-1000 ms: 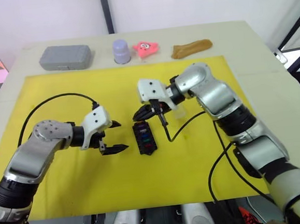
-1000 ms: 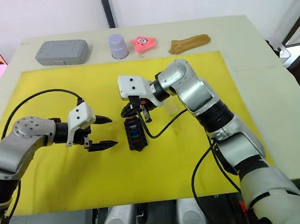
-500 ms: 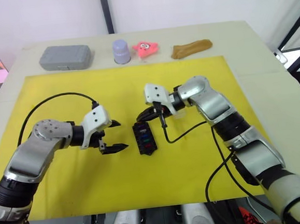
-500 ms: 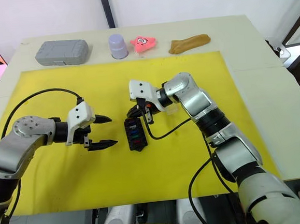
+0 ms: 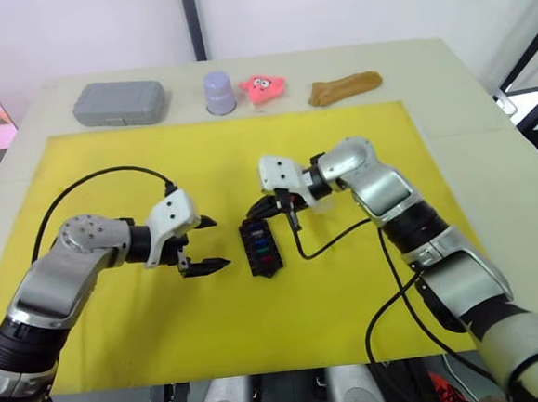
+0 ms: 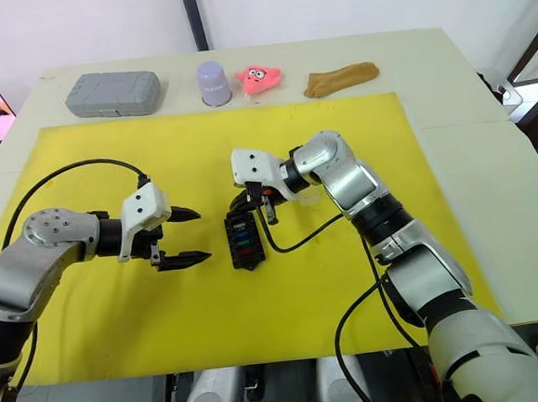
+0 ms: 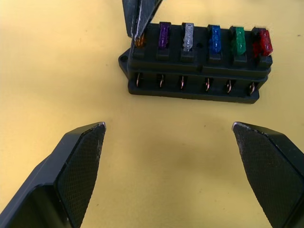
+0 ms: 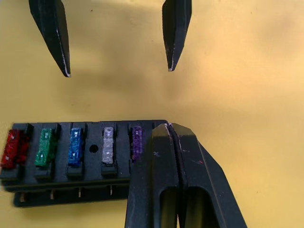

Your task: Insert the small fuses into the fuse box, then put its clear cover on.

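— Report the position of the fuse box.

— The fuse box lies flat near the middle of the yellow mat, between my two grippers. Six small fuses stand in one row of its slots: one orange, one purple, one clear-grey, one blue, one green, one red. The orange one sits at the end slot, partly hidden behind my right fingers.

— State of the right gripper?

— My right gripper has its two fingers pressed together, tips down on the end of the fuse box at the orange fuse. Whether anything is pinched between them, I cannot tell.

— And the left?

— My left gripper hovers just beside the fuse box, fingers spread wide apart, holding nothing and touching nothing. Its two black fingertips frame the box's long side.

— The cover?

— A clear cover appears to lie on the mat just behind my right wrist; it is faint.

— Other items?

— Along the table's far edge: one grey case, one lilac cup, one pink toy, one brown piece.
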Action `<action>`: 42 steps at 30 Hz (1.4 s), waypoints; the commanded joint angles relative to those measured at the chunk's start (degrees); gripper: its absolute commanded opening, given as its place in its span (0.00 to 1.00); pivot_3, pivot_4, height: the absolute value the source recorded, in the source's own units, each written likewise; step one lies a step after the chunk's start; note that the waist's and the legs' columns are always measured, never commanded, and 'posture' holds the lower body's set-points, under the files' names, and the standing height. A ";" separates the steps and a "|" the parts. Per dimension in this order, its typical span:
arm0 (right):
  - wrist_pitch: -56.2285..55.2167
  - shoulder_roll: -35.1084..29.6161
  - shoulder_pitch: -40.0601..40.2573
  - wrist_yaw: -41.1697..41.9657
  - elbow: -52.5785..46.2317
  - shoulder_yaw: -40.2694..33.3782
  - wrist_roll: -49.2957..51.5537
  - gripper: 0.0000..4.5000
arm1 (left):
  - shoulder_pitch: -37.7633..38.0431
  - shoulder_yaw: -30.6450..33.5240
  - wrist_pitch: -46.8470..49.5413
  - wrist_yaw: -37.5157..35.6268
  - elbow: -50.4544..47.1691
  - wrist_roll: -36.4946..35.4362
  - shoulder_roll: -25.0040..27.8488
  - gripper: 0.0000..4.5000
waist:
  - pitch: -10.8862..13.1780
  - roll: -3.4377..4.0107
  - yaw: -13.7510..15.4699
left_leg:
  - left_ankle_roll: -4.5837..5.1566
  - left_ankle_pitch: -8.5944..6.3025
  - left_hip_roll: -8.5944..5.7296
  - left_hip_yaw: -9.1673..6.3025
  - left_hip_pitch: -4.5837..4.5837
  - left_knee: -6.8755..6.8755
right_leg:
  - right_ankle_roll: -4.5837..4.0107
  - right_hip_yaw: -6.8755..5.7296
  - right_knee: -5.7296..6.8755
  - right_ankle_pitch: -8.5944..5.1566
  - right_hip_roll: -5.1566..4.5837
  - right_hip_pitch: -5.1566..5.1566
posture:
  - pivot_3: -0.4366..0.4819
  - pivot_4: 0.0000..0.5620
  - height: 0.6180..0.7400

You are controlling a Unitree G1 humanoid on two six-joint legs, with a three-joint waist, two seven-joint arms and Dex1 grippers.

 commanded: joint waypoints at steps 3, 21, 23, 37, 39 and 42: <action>8.49 -2.27 -4.18 -1.85 -11.33 -7.69 5.82 0.01 | 1.13 4.17 2.48 1.12 -4.15 -3.26 0.03 1.00 | 0.01 0.02 0.00 | 0.00 0.00 0.00 -0.01 -0.06 0.00 | 0.00 0.00 0.00 0.00 -0.01 -0.07 | 0.48 0.27 0.92; 55.47 -18.28 -4.73 -18.80 -26.36 -3.28 3.91 0.99 | 2.71 8.60 4.73 1.72 -8.40 -8.19 1.41 1.00 | 0.01 0.02 0.02 | 0.05 -0.02 0.01 0.01 -0.16 -0.01 | -0.01 0.01 -0.04 0.00 -0.09 -0.14 | 0.48 0.27 0.92; 61.83 -16.44 -7.10 -21.60 -22.08 -2.42 4.29 0.99 | 3.05 8.85 4.31 1.82 -9.15 -8.09 1.75 1.00 | 0.01 0.02 0.07 | 0.05 -0.02 0.00 0.01 -0.17 0.00 | -0.01 0.01 -0.05 0.00 -0.10 -0.14 | 0.48 0.27 0.92; 70.76 -2.57 -11.29 -38.78 -3.86 -10.06 6.65 0.99 | 1.33 4.96 1.09 3.36 -7.49 -4.74 -0.89 1.00 | 0.00 0.01 0.03 | 0.03 -0.01 -0.02 0.01 -0.19 -0.01 | -0.01 0.01 -0.04 0.00 -0.10 -0.16 | 0.48 0.27 0.92; 69.53 -0.56 -11.04 -41.34 -1.42 -10.52 6.28 0.99 | 1.45 4.58 0.62 3.46 -7.22 -4.24 -1.33 1.00 | 0.00 0.02 0.00 | 0.02 0.00 -0.02 0.01 -0.19 -0.01 | -0.01 0.01 -0.03 0.01 -0.09 -0.17 | 0.48 0.27 0.92; 66.76 1.21 -10.51 -44.22 0.65 -10.01 5.71 0.99 | 1.87 4.33 0.44 3.84 -7.55 -3.85 -1.84 1.00 | 0.00 0.02 -0.13 | 0.01 0.00 -0.02 0.02 -0.21 -0.01 | -0.01 0.01 0.01 0.01 -0.09 -0.21 | 0.48 0.27 0.92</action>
